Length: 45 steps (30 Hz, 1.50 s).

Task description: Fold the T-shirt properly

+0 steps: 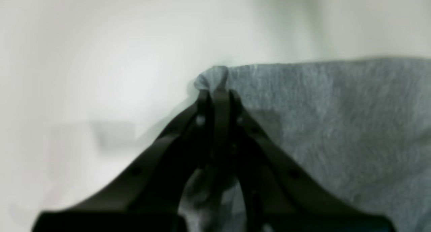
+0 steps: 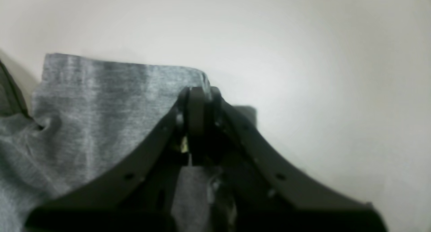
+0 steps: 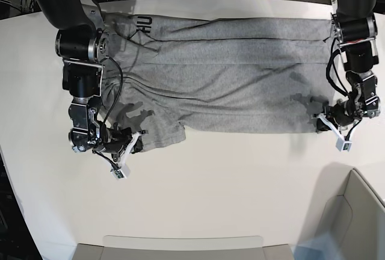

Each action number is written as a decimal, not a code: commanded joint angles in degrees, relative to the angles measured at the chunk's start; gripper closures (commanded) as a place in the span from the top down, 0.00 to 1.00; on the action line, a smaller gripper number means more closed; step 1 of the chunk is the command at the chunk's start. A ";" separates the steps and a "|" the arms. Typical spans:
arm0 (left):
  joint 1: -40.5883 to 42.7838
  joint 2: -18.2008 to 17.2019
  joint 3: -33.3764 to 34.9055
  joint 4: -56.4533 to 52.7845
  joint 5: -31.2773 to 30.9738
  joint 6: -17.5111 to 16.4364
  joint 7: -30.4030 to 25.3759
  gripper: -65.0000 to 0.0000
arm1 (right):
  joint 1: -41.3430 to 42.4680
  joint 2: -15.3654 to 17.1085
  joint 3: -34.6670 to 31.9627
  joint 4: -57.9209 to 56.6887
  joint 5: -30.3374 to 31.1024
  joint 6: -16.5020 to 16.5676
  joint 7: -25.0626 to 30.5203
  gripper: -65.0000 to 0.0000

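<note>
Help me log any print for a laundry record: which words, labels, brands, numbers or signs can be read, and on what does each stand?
"HU": black capitals on the grey T-shirt, near its far edge in the base view; whether more letters follow in the folds, I cannot tell.
No other text can be read.

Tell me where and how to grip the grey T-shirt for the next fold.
Probably best by the two end corners of the T-shirt's near edge, where the left gripper and right gripper are pinching now. Come from the near side, jaws straddling the cloth: it lies flat and thin, and those corners jut out with bare table beyond.
</note>
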 commanded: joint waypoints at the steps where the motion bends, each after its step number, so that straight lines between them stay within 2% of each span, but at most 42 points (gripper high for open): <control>1: -0.18 -0.09 -1.40 -0.01 1.24 -0.25 2.61 0.00 | 2.87 0.32 -0.08 0.58 -0.70 -0.63 -0.48 0.00; 4: -0.62 0.26 -5.18 -0.01 1.24 -0.25 2.61 0.00 | 4.98 0.41 -0.08 0.58 -0.70 -0.63 -0.48 0.00; 12: -1.94 0.43 -5.44 0.08 1.33 -0.25 2.96 0.00 | 8.15 0.15 -0.08 4.01 -0.70 -0.63 2.16 0.00; 19: -2.02 0.43 -5.44 0.08 1.33 -0.25 2.96 0.00 | 8.76 -1.70 -0.08 8.93 -0.70 -0.63 1.63 0.00; 26: -1.67 0.17 -5.36 0.08 1.33 -0.25 3.31 0.00 | 3.14 -1.79 0.00 21.24 -0.70 -0.45 -8.48 0.00; 33: 0.26 0.17 -5.53 0.61 1.33 -0.25 3.31 0.00 | -4.77 -1.79 -0.08 36.01 -0.61 -0.36 -15.07 0.00; 35: 1.49 0.08 -5.53 3.68 1.33 -0.25 3.57 0.00 | -6.53 -1.79 -0.08 39.00 -0.61 -0.36 -16.48 0.00; 41: 8.35 0.35 -5.88 19.42 1.24 -0.25 9.46 0.00 | -10.93 -1.79 0.00 46.12 -0.53 -0.27 -19.55 0.00; 45: 12.48 1.14 -10.81 27.33 1.24 -0.25 11.66 0.00 | -13.83 -1.35 0.00 49.55 2.99 -0.27 -19.91 0.00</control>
